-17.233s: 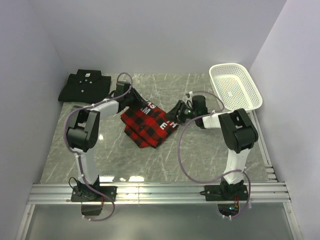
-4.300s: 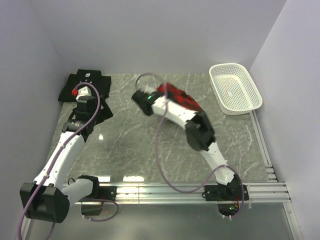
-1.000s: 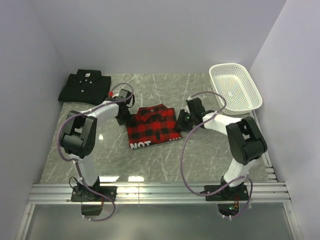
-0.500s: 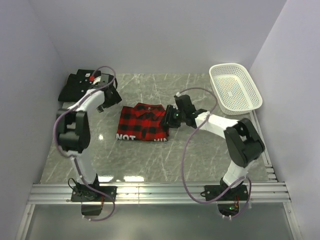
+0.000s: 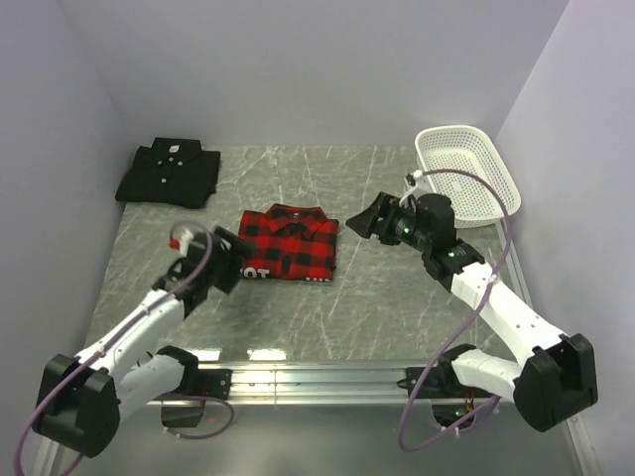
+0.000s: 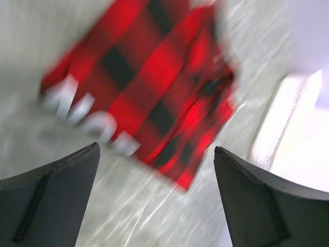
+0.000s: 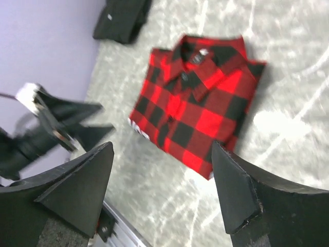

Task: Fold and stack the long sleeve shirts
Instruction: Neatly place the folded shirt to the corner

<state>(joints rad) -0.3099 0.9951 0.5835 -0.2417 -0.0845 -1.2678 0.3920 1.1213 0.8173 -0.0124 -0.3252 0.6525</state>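
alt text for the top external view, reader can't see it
A folded red-and-black plaid shirt lies centred between two open, empty grippers, the left gripper near its near-left corner, the right gripper off its far-right corner. A folded black shirt sits far left and a white mesh basket far right.

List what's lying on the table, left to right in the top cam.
black shirt → plaid shirt → white mesh basket
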